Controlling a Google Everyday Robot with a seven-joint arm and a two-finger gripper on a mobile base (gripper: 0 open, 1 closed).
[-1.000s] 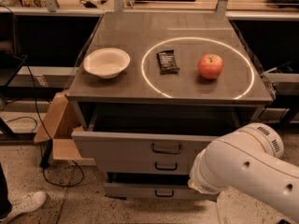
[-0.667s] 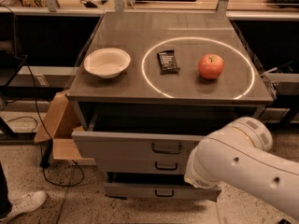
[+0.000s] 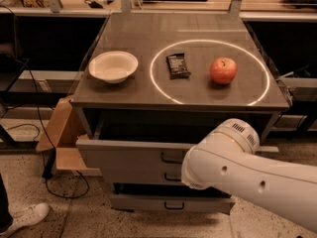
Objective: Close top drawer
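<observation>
Filling the near right corner, a thick white robot arm (image 3: pixel 257 177) with a rounded joint covers part of the cabinet front. The arm runs out of the picture at the right and bottom edges. The claw is hidden; no part of it shows, so I cannot tell where exactly it is or whether it is wide, narrow or holding something.

The wide grey top drawer (image 3: pixel 124 155) sits directly under the grey worktop (image 3: pixel 124 33) and stands pulled out toward the near side. Its inside is dark and the content cannot be made out. Its small black loop handle (image 3: pixel 170 157) is at the centre of the front panel, and the arm hides the right end of the handle and the right part of the panel.

Below it is a second grey drawer front (image 3: pixel 143 175), also partly behind the arm. Lower still is a third grey drawer front (image 3: pixel 148 202) with its own black handle.

On the worktop a white round bowl (image 3: pixel 113 66) stands at the left. A dark snack bar in its wrapper (image 3: pixel 177 65) and a red apple (image 3: pixel 223 70) lie apart from each other inside a bright ring of light (image 3: pixel 151 78).

Left of the cabinet an open brown cardboard box (image 3: pixel 64 133) leans on the floor. A white shoe (image 3: pixel 25 216) is cut off at the near left corner.
</observation>
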